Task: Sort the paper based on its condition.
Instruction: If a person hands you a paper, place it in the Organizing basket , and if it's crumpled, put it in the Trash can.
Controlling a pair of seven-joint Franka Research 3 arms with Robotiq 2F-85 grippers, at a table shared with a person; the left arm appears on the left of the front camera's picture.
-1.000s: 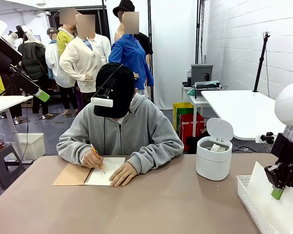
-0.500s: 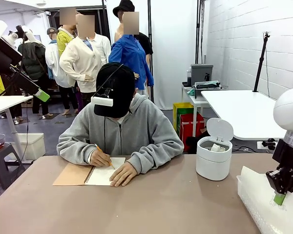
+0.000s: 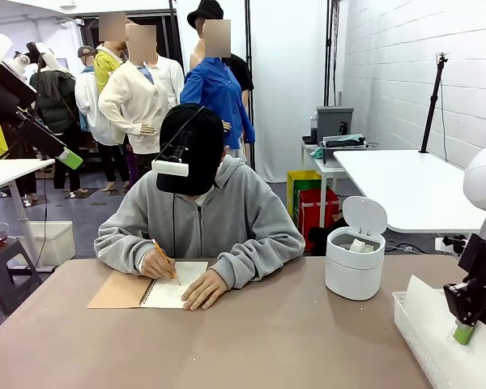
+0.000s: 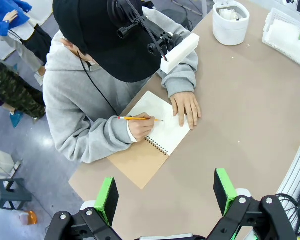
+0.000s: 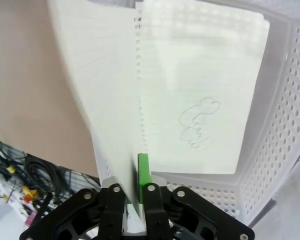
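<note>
Lowering into the white perforated plastic basket (image 3: 419, 353), the right gripper (image 5: 134, 180) still pinched the flat white lined paper sheet (image 5: 100, 75), which now leaned lower inside that basket. The left gripper (image 4: 165, 192) stayed spread wide, well apart from the basket.

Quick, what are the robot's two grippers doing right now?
Left gripper: open, holding nothing.
Right gripper: closed on a flat paper sheet, over the white basket.

Black pincer (image 4: 165, 186), green pads (image 4: 107, 197), seemingly bolted
</note>
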